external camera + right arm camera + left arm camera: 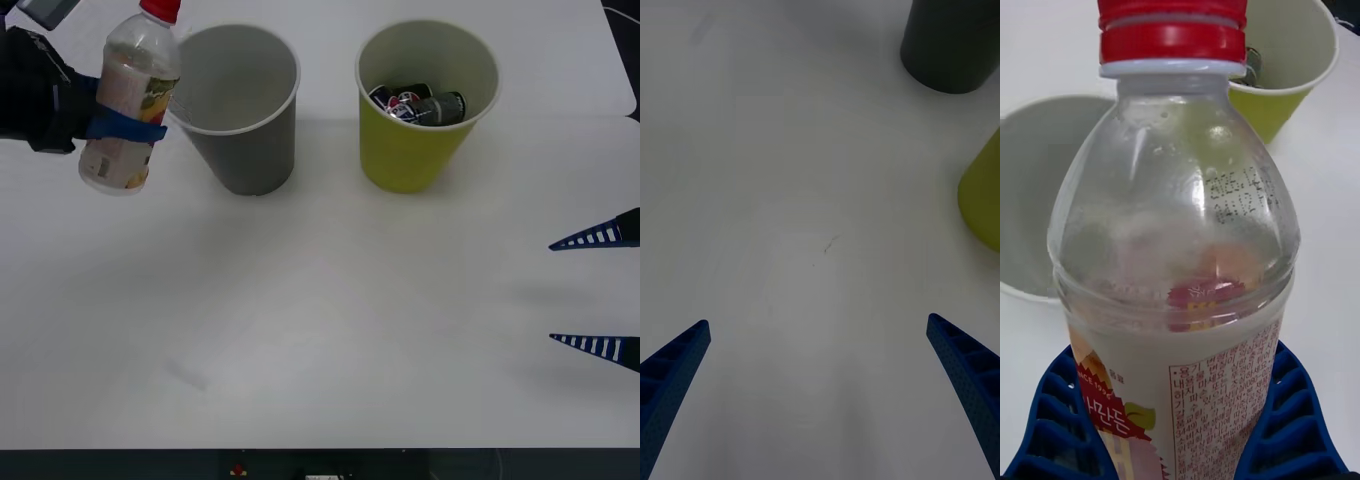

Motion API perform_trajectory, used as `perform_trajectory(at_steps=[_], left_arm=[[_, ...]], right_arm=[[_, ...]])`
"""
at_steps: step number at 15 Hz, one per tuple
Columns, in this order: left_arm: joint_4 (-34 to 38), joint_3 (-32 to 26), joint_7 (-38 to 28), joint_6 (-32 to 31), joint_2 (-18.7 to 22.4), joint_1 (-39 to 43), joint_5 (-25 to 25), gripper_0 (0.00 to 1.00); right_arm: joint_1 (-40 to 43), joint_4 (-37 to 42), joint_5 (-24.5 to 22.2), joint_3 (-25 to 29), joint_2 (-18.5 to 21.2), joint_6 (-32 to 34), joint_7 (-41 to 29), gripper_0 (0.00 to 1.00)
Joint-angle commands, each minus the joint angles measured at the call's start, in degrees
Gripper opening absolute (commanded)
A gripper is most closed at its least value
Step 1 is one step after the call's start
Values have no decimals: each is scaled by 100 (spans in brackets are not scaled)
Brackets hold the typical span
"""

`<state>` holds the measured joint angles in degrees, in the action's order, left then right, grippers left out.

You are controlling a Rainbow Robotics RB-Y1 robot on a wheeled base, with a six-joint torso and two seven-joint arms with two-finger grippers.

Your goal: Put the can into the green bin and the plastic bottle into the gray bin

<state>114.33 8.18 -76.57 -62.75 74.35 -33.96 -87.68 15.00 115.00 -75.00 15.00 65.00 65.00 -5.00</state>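
Left pincer (122, 128): closed around the plastic bottle (130, 100) at its labelled midsection, the blue ribbed fingers (1056, 420) pressed against both sides of the label. The bottle was held clear of the tabletop (320, 330), red cap uppermost and leaning slightly toward the gray bin (240, 105), just beside that bin's rim on the robot's left. In the left wrist view the bottle (1176, 247) was seen with its clear shoulder, red cap and printed label, the gray bin (1034, 195) behind it on one side and the green bin (1289, 67) farther back.

Gray bin: upright on the tabletop, interior seen as bare.

Green bin (425, 105): upright beside the gray bin, apart from it, with dark cans (420, 105) lying inside.

Right pincer (598, 292): spread wide, holding nothing, low over the tabletop at the robot's right, well apart from both bins. In its wrist view the fingers (674, 375) were seen parted over bare tabletop.
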Motion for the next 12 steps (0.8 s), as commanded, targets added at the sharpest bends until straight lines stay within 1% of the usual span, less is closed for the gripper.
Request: perform_trajectory(at_steps=[1,2,3,6,9,12], left_arm=[[-825,1089,10,-9,-167,-1342,5,0],[-1168,1493,10,-9,-272,-1825,5,0],[-1423,1722,10,-9,-378,-2133,5,0],[-2328,2355,19,0,-887,-2950,-39,0],[-3286,2794,300,-9,-1327,-3512,-65,0],[-3778,3067,353,0,-1503,-3776,-136,0]], right_arm=[[0,0,0,0,0,0,0,100],[0,0,0,0,0,0,0,100],[0,0,0,0,0,0,0,100],[0,0,0,0,0,0,0,100],[0,0,0,0,0,0,0,100],[0,0,0,0,0,0,0,100]])
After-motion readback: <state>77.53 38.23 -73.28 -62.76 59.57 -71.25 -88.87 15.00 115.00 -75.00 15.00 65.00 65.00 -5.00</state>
